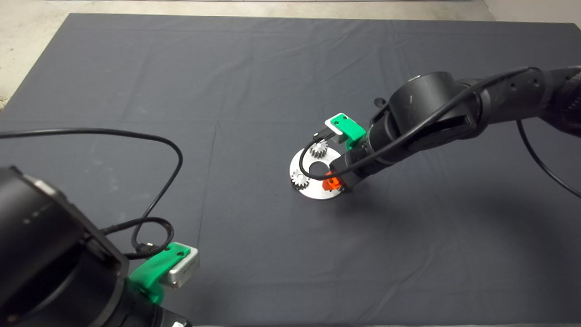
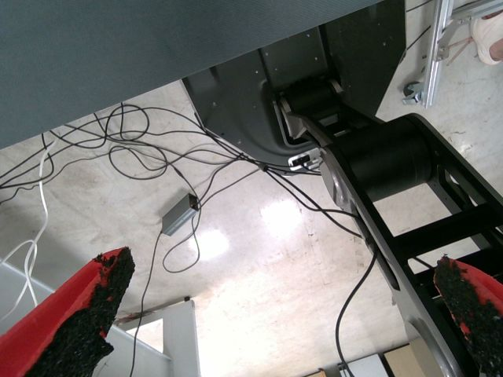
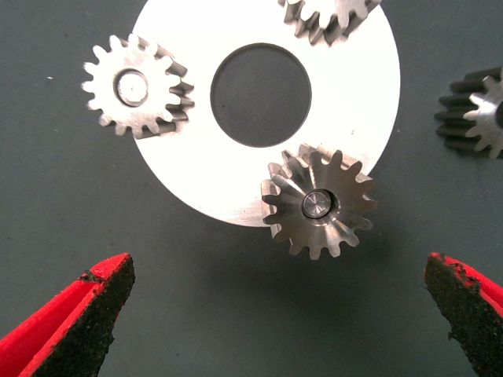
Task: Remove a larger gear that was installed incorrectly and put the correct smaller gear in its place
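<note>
Gritty black pads (image 3: pixel 94 314), flared steel gear (image 3: pixel 318 204)

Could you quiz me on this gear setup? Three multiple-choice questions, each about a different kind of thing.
1. Where is the larger gear?
A. at the rim of the round plate
B. on the floor
C. in the left gripper

2. How many gears sit on the plate?
A. one
B. three
C. five

3. How are the right gripper fingers?
A. shut on a gear
B. holding a cable
C. spread open, gripping nothing

Key: 1 A, it sits on a pin at the plate's edge. 2 B, the wrist view shows three, while the smaller gear lies on the mat. 3 C, both pads stand apart.
</note>
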{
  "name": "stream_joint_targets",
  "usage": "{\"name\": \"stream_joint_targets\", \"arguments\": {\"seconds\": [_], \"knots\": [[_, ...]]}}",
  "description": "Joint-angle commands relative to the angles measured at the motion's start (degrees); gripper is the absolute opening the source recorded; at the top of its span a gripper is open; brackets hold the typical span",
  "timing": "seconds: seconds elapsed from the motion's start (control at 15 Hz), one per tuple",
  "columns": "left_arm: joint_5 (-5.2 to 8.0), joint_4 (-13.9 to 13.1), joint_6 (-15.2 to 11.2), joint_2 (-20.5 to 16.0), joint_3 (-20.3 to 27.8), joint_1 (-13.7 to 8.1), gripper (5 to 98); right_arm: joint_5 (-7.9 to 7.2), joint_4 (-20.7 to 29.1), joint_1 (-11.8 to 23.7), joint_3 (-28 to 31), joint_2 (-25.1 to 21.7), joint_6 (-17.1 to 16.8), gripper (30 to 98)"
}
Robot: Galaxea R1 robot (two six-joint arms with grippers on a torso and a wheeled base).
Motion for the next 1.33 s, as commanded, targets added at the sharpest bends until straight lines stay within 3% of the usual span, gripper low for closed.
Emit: {"name": "stream_joint_targets", "arguments": {"seconds": [0.0,0.6,1.27], "knots": [[0.18,-0.6,-0.1,-0.1,0.8,-0.6,98.2,-1.72,-2.8,-0.5,-1.5,0.0,-0.3,97.8],[0.00,-0.6,-0.1,-0.1,0.8,-0.6,98.2,-1.46,-3.1,-1.6,-7.6,0.5,-2.1,97.8],[0.00,-0.6,0.0,0.0,0.8,-0.6,98.2,-1.19,-3.2,-3.0,-9.4,0.5,-3.0,95.8]]}}
